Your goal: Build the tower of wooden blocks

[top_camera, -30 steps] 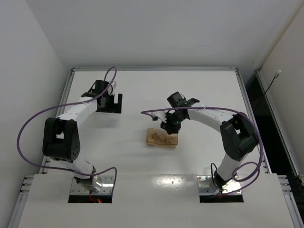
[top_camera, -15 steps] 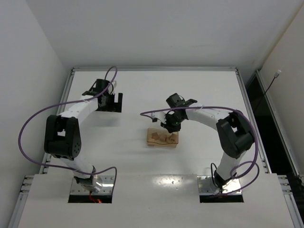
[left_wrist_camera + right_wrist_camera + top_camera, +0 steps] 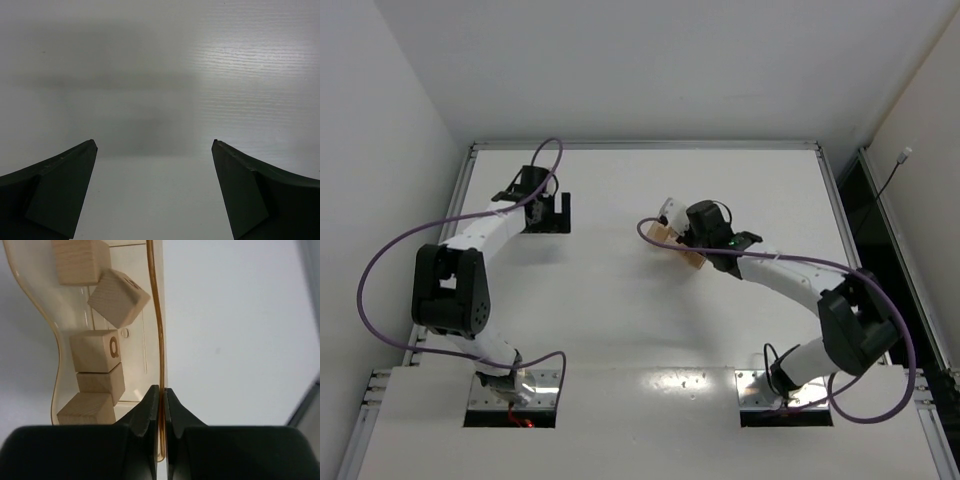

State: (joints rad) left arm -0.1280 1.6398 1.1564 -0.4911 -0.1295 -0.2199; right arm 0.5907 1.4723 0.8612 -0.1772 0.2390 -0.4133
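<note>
My right gripper (image 3: 161,388) is shut on the thin side wall of the translucent tan tray (image 3: 156,315). Several light-tan wood blocks lie loose inside the tray, one cube with a dark letter mark (image 3: 95,350), one tilted cube (image 3: 119,296) and another at the top (image 3: 80,260). In the top view the tray (image 3: 692,256) hangs tilted at my right gripper (image 3: 696,240), mid table. My left gripper (image 3: 155,145) is open and empty over bare table; in the top view it (image 3: 548,212) is at the far left. No tower shows.
The white table (image 3: 620,310) has a metal rim along its far edge (image 3: 640,145) and a wall behind it. A purple cable (image 3: 380,260) loops beside the left arm. The two arm bases sit at the near edge.
My right gripper has closed on the tray's wall and carried the tray with its blocks from the table's middle up and back. The right arm has swung round. The left arm barely moved.
</note>
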